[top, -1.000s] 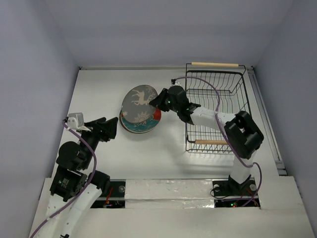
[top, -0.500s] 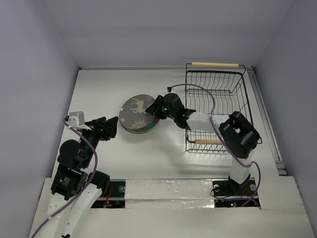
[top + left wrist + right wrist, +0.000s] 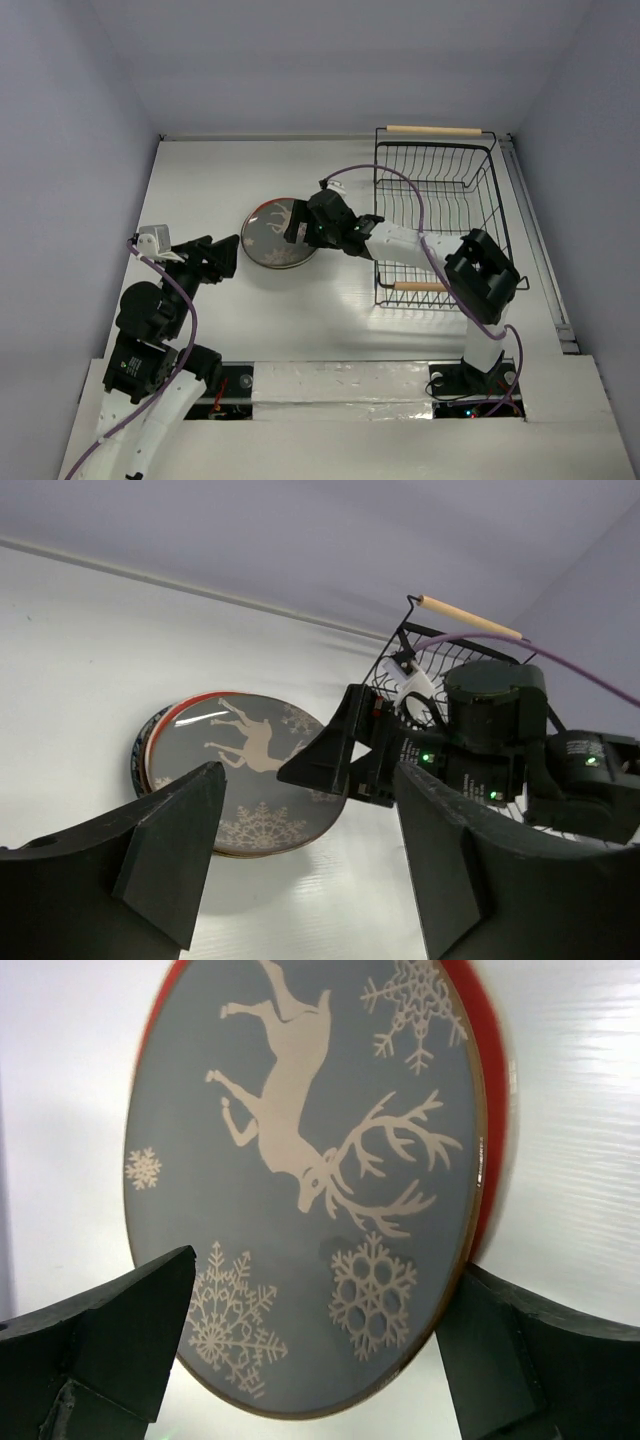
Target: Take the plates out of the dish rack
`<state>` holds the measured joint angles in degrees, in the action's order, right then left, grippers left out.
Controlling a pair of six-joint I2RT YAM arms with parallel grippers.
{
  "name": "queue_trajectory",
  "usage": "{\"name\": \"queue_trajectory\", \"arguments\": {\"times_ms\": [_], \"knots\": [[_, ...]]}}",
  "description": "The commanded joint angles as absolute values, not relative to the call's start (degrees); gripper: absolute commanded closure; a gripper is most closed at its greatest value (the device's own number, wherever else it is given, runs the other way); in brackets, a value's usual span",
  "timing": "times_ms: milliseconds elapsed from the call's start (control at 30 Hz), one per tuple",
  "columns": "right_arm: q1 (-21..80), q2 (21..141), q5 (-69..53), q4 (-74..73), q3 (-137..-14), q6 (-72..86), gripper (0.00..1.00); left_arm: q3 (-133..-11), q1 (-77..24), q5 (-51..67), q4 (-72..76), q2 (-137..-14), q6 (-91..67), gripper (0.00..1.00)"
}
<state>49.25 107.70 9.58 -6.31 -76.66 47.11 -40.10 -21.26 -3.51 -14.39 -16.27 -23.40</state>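
The plates lie in one stack (image 3: 272,240) on the table, left of the dish rack (image 3: 440,160). On top is the dark grey plate with a white deer (image 3: 300,1160), and a red plate's rim (image 3: 497,1130) shows under it. My right gripper (image 3: 296,226) hovers open over the stack's right side, its fingers (image 3: 130,1320) astride the deer plate's near edge without touching it. My left gripper (image 3: 226,258) stands open and empty just left of the stack (image 3: 240,780). I see no plate in the black wire rack.
The rack's wooden handles (image 3: 433,129) sit at its far and near ends. The right arm (image 3: 480,270) stretches across the rack's left side. A purple cable (image 3: 520,645) loops above the right wrist. Walls close in the table on the left, back and right.
The right gripper lowered the tilted deer plate flat onto the stack, then opened wide and let it go. The left gripper's jaws stayed as they were.
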Motion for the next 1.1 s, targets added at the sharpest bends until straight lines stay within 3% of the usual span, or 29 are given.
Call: {"name": "queue_trajectory", "arguments": {"times_ms": [0,233,533,600,633,733,767,967,1000,1033,1067], "knots": [[50.44,104.85,15.99,-15.53,-82.96,40.44,0.0,-40.34,-20.92,-3.95,-11.95,-16.17,-23.38,0.29],[50.45,104.25,16.53,-20.92,-84.99,36.21,0.0,-40.61,-20.39,-7.03,-12.92,-15.47,-23.82,0.03],[51.59,95.03,16.0,-20.22,-84.56,31.73,0.0,-40.96,-20.39,-7.91,-13.45,-15.82,-23.91,0.01],[51.59,89.08,17.22,-18.82,-83.42,30.59,0.06,-41.13,-20.39,-8.17,-13.62,-15.82,-23.99,0.01],[51.59,86.77,18.1,-18.37,-82.8,30.41,0.12,-41.13,-20.39,-8.26,-13.71,-15.82,-24.08,0.01],[51.59,75.91,23.1,-17.49,-80.16,28.39,0.74,-41.31,-20.39,-8.61,-13.62,-16.35,-24.08,0.01],[51.59,72.98,24.86,-17.4,-78.59,27.43,1.0,-41.57,-20.39,-8.7,-13.71,-16.52,-24.26,0.01],[51.59,47.26,40.58,-15.73,-71.11,22.51,0.97,-45.34,-20.39,-8.35,-14.06,-18.19,-23.47,0.01],[51.59,44.15,46.0,-15.56,-69.1,21.98,0.87,-47.27,-20.39,-8.7,-14.15,-18.63,-22.68,0.01],[51.59,41.16,49.27,-15.47,-68.13,21.62,0.56,-48.33,-20.39,-9.75,-14.67,-18.72,-22.33,0.01],[51.59,35.83,52.09,-15.56,-67.16,20.84,0.39,-49.21,-20.39,-10.45,-14.85,-18.89,-21.89,0.01]]}}
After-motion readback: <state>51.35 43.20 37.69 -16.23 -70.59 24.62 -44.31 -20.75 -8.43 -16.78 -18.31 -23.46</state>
